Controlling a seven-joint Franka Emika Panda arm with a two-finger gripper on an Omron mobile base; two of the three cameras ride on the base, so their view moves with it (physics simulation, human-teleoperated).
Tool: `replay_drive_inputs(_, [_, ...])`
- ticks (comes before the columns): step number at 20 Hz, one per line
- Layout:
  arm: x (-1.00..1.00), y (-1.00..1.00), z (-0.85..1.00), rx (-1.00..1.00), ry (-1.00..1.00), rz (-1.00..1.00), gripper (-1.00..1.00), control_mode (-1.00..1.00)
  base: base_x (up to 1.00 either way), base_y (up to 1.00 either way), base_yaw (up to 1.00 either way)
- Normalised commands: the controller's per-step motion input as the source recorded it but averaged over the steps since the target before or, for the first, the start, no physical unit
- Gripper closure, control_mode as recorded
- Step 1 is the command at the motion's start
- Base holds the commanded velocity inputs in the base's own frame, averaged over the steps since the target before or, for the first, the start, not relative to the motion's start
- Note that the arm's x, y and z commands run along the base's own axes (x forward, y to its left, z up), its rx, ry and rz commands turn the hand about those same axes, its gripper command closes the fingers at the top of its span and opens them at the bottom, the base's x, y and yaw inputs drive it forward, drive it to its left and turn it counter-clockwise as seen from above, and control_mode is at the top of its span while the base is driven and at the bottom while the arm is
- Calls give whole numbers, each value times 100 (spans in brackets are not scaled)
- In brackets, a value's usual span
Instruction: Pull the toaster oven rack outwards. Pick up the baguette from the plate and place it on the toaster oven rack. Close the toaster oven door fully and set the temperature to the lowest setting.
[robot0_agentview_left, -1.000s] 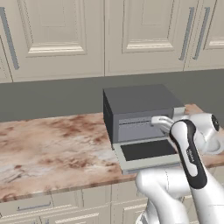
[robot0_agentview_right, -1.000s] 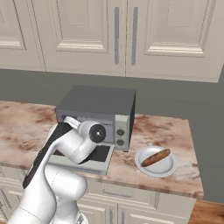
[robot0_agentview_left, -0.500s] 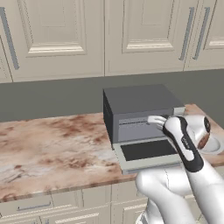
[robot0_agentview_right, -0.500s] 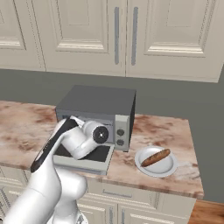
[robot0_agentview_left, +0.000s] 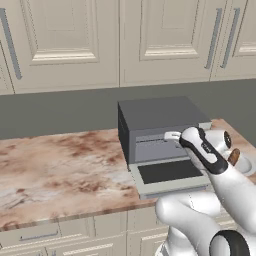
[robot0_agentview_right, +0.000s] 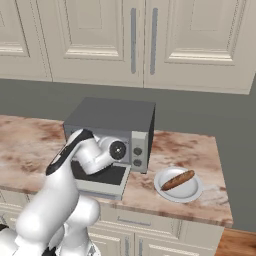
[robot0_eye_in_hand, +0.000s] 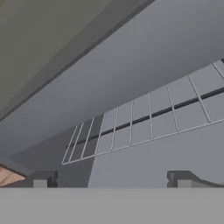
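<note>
still on the first step by the look of it: rack (robot0_eye_in_hand: 144, 120) sitting inside the oven (robot0_agentview_left: 160, 127), not yet drawn out, door (robot0_agentview_left: 170, 175) lying flat and open on the counter (robot0_agentview_left: 60, 165) in front. to do this well, best to ease straight in along the opening, level with the wire grid, get the front bar of the rack between the two fingertips, close only once the bar is properly seated, then draw back in a straight line over the lowered door rather than upward, so nothing binds or tips. worth minding the roof of the cavity close above and the door below; little room for a tilted approach. claw (robot0_eye_in_hand: 109, 180) spread wide, nothing between the tips, front edge of the rack just ahead and apart from them, running slantwise across the hand camera, so the hand looks rolled relative to the grid and may need squaring up first. arm bent forward from the base, elbow high, forearm reaching down and in, wrist at the mouth of the oven above the door. bread (robot0_agentview_right: 178, 180) resting on the white plate (robot0_agentview_right: 192, 192), on the counter near the oven, on the side with the knobs, untouched. knobs (robot0_agentview_right: 137, 156) on the front panel, for later.
</note>
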Motion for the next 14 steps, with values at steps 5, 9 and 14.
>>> replay_drive_inputs(5, [26, -3, -18, 1, 3, 0, -100, -100, 0, 0, 0])
replay_drive_inputs(9, [23, 0, -25, 0, 0, 0, -100, -100, 0, 0, 0])
replay_drive_inputs(14, [13, -1, -13, 0, 0, 0, -100, -100, 0, 0, 0])
